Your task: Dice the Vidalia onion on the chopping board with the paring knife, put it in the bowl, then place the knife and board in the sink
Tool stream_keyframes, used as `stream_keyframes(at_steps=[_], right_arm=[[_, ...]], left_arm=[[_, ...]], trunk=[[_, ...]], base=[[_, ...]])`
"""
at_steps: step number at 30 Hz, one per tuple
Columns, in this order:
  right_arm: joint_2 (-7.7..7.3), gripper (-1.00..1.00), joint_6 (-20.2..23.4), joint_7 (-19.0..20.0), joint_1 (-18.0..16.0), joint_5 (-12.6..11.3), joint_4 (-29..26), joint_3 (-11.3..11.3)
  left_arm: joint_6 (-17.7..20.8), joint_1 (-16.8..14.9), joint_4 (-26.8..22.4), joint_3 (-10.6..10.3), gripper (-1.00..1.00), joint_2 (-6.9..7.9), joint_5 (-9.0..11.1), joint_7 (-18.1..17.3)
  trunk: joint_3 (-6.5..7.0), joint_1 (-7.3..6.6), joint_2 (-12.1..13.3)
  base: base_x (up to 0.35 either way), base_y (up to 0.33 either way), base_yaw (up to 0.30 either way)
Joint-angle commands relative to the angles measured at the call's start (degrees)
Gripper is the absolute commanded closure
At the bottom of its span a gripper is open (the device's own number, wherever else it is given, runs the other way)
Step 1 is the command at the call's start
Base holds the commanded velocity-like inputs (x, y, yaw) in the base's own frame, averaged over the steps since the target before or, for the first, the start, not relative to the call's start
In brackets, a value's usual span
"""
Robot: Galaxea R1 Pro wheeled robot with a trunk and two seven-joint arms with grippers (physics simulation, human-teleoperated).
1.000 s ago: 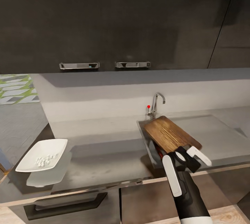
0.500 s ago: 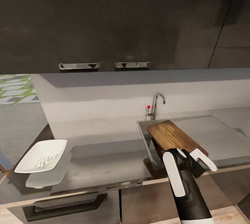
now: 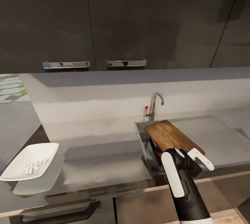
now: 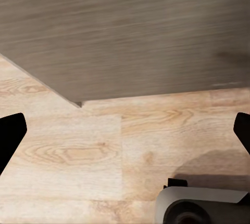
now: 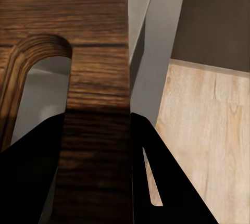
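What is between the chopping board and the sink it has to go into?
One visible thing. The right tool grips the chopping board by its handle end, tilted over the sink. A dark, partly red thing lies in the basin beneath; it cannot be identified.

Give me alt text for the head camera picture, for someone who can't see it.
The right gripper holds a brown chopping board tilted over the steel sink below a chrome tap. On the grey countertop, far left, a white bowl holds diced onion.

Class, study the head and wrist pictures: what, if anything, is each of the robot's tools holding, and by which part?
The right tool holds the chopping board by its slot-handle end, tilted over the sink. The left tool is open and holds nothing.
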Motion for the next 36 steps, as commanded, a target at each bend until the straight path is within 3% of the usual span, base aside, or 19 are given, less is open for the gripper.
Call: stream_keyframes(at_steps=[1,15,21,36], right_arm=[[0.00,1.00,0.6,-0.4,-0.1,-0.2,-0.1,0.0],[0.00,1.00,0.5,-0.3,-0.1,-0.8,-0.1,0.2],[0.00,1.00,0.2,-0.4,-0.1,-0.9,0.0,3.0],[0.00,1.00,0.1,-0.4,-0.1,-0.9,0.0,3.3]], left_arm=[[0.0,0.0,-0.1,-0.5,-1.00,0.03,0.0,0.5],[0.0,0.0,-0.1,-0.5,-1.00,0.04,0.0,0.5],[0.0,0.0,-0.1,-0.5,-1.00,0.04,0.0,0.5],[0.0,0.0,-0.1,-0.5,-1.00,0.04,0.0,0.5]], trunk=[[-0.22,0.03,-0.1],[-0.85,0.03,-0.1],[-0.89,0.03,-0.1],[-0.89,0.03,-0.1]], base=[[0.003,-0.003,-0.015],[0.000,0.000,-0.216],[0.000,0.000,-0.076],[0.000,0.000,0.238]])
